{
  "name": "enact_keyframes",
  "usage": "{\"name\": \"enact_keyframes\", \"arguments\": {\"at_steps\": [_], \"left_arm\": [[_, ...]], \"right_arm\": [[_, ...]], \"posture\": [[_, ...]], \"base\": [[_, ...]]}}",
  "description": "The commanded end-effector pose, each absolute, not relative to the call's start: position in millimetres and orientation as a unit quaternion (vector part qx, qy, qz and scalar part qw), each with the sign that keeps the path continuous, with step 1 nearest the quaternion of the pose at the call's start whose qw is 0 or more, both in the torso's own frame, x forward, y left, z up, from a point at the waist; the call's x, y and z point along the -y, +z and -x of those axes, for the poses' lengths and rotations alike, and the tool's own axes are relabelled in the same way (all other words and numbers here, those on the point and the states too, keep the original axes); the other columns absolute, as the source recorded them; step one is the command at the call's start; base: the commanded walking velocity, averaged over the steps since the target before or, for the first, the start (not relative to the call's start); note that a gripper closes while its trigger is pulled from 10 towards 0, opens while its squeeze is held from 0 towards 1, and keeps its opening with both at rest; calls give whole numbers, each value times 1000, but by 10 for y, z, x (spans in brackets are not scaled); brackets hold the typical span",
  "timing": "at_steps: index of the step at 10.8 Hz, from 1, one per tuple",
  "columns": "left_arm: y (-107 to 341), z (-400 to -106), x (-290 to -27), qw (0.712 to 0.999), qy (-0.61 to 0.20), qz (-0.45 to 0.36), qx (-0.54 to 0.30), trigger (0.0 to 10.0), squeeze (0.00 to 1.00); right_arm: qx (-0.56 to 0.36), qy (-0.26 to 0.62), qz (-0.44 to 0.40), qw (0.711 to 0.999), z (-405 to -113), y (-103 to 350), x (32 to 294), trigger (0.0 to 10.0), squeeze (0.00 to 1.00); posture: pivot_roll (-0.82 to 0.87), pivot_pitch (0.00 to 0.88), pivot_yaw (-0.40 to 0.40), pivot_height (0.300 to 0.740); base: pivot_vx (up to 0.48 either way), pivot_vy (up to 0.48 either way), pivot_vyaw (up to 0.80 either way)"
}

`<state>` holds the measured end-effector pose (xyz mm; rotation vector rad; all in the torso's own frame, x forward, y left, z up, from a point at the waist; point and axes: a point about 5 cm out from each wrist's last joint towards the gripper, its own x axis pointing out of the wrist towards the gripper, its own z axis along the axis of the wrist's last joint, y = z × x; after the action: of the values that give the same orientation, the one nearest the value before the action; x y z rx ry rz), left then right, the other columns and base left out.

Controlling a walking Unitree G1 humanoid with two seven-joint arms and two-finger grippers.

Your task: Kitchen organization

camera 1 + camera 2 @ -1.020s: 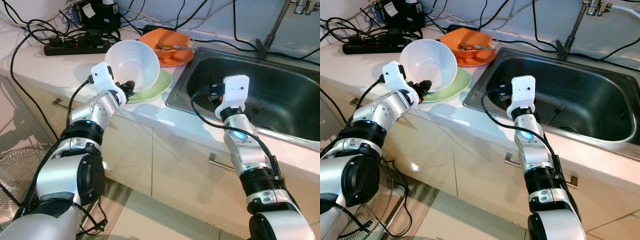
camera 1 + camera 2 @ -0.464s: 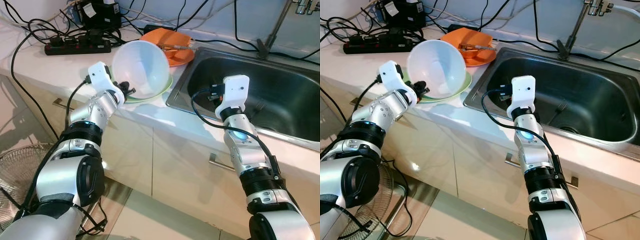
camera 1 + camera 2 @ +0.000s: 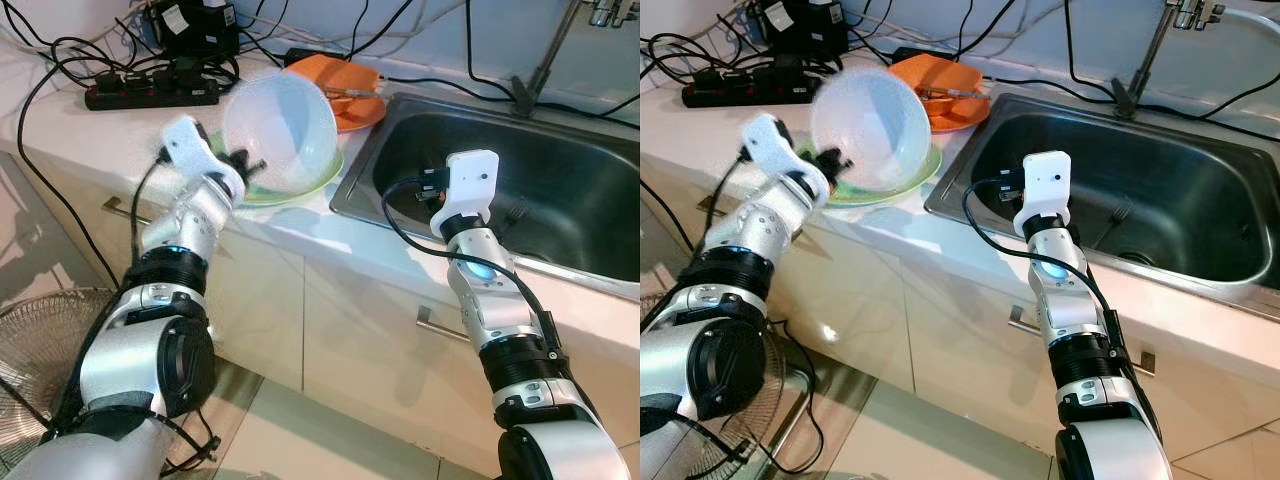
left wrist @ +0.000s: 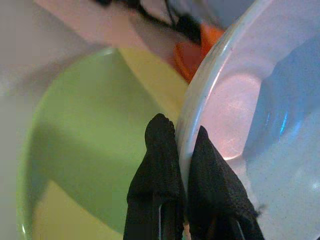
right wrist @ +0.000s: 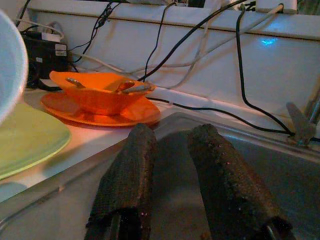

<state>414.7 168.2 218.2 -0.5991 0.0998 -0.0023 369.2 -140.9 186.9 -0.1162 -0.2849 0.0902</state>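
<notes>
Seen from the head, the left gripper holds a white bowl by its rim, tipped on edge above the green plate on the counter, beside the sink; the bowl is motion-blurred. The right gripper waits over the sink's near edge, and a fork lies in the basin. The left wrist view shows both fingers pinching the bowl's rim, one inside, one outside, with the plate beneath. The right wrist view shows its fingers parted and empty, facing an orange bowl holding utensils on an orange plate. Count: two bowls, two plates, one sink. The step appears to be carrying the white bowl off its plate, probably toward the sink; next calls for a firm grip while swinging it clear of the plate.
</notes>
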Motion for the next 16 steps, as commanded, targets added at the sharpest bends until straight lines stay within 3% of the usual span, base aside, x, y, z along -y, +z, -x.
{"name": "enact_keyframes", "arguments": {"at_steps": [1, 4, 5, 6, 8, 9, 16], "left_arm": [[2327, -4148, -1714, 952, 0, 305, -7, 0, 0], [2527, -4086, -1605, 945, -56, 312, 76, 0, 0], [2581, -4024, -1468, 949, -97, 278, 109, 4863, 0], [2565, -3996, -1400, 949, -108, 273, 115, 10000, 0], [2487, -3927, -1235, 957, -126, 234, 118, 10000, 0], [2470, -3889, -1166, 958, -137, 220, 121, 10000, 0], [2577, -3821, -1154, 963, -131, 177, 154, 10000, 0]], "right_arm": [[146, 46, 57, 987, -3700, 1902, 1395, 10000, 0], [150, 51, 53, 986, -3695, 1911, 1352, 10000, 0], [154, 55, 49, 985, -3694, 1930, 1331, 10000, 349], [158, 56, 45, 985, -3693, 1947, 1325, 10000, 1000], [169, 54, 33, 984, -3702, 2026, 1332, 10000, 1000], [175, 59, 17, 983, -3713, 2103, 1313, 10000, 0], [151, 97, -116, 977, -3723, 2234, 1329, 10000, 0]], "posture": [[109, 39, 4, 740], [112, 12, 3, 740], [109, 2, 3, 740], [107, 0, 4, 740], [107, 0, 5, 740], [103, 4, 8, 740], [97, 39, 11, 740]], "base": [[0, 0, 0], [0, 0, 0], [0, 0, 0], [0, 0, 0], [0, 0, 0], [0, 0, 0], [0, 0, 0]]}}
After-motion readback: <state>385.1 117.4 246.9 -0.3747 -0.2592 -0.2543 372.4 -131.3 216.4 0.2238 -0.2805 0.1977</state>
